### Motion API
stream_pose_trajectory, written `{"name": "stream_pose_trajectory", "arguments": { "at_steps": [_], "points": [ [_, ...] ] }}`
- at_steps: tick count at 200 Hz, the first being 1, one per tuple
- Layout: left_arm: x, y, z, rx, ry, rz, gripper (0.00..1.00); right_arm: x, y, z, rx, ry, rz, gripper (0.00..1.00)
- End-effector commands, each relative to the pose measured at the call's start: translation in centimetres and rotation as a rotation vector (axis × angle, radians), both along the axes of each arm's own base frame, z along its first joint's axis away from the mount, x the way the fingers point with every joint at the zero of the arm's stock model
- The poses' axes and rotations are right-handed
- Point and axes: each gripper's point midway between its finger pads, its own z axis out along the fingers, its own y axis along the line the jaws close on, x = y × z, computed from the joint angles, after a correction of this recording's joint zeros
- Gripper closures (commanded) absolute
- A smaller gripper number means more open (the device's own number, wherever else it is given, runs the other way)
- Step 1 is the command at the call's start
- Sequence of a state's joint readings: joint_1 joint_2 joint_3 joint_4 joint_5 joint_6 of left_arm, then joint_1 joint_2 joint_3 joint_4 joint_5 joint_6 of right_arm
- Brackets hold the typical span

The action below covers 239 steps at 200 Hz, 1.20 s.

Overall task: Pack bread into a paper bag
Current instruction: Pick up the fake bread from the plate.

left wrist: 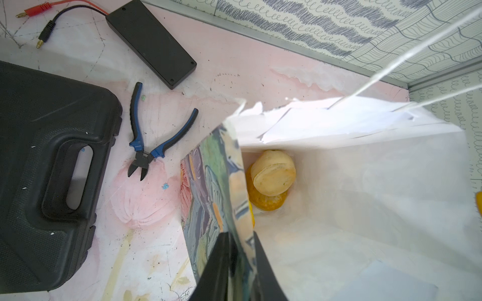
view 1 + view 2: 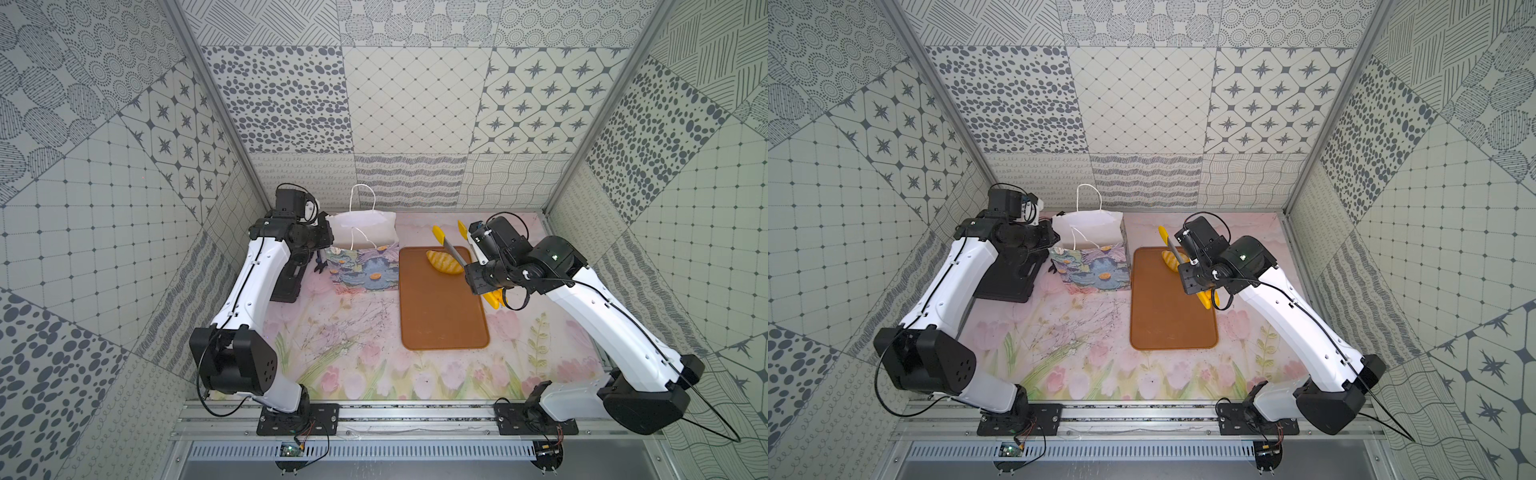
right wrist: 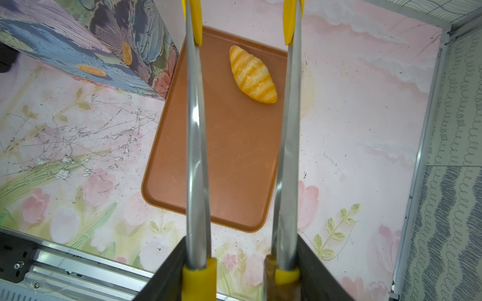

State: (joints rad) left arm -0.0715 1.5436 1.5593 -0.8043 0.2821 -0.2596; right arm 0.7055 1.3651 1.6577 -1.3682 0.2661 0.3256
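- On the far end of the brown tray, one striped golden loaf; two buns inside the white flower-print paper bag to its left.
- Pinching the bag's rim, left gripper; clamped on yellow-tipped tongs, right gripper, tong arms apart above the tray.
- Beneath, floral tabletop; around, patterned walls.

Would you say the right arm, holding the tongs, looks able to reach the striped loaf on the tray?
Probably yes: the tongs stand open over the tray, and the striped loaf lies alone, nothing blocking it.
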Motion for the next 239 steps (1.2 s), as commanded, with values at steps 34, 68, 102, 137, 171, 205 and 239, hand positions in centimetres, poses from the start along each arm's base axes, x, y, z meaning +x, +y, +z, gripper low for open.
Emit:
{"name": "stream_pose_trajectory", "arguments": {
  "at_steps": [34, 68, 102, 137, 171, 205, 239],
  "points": [
    [-0.1, 0.0, 0.5, 0.006, -0.013, -0.011, 0.84, 1.1, -0.3, -0.5, 0.053, -0.040, -0.006, 0.40],
    [-0.1, -0.1, 0.6, 0.003, -0.013, -0.013, 0.84, 1.4, -0.8, -1.8, 0.051, -0.017, -0.012, 0.40],
    [-0.1, 0.0, 0.3, 0.005, -0.008, -0.011, 0.84, 1.7, -1.3, -3.0, 0.045, 0.004, -0.017, 0.40],
    [-0.1, -0.1, 0.3, 0.002, -0.008, -0.011, 0.84, 2.2, -1.3, -3.8, 0.057, 0.024, -0.019, 0.39],
    [-0.1, -0.1, 0.3, 0.003, -0.008, -0.010, 0.84, 3.0, -0.9, -5.1, 0.060, 0.046, -0.014, 0.39],
    [-0.1, -0.1, 0.5, 0.003, -0.012, -0.011, 0.84, 3.6, -0.7, -6.2, 0.069, 0.073, -0.015, 0.39],
    [-0.2, 0.0, 0.3, 0.006, -0.008, -0.010, 0.84, 4.3, -0.4, -7.1, 0.072, 0.089, -0.010, 0.39]
  ]
}}
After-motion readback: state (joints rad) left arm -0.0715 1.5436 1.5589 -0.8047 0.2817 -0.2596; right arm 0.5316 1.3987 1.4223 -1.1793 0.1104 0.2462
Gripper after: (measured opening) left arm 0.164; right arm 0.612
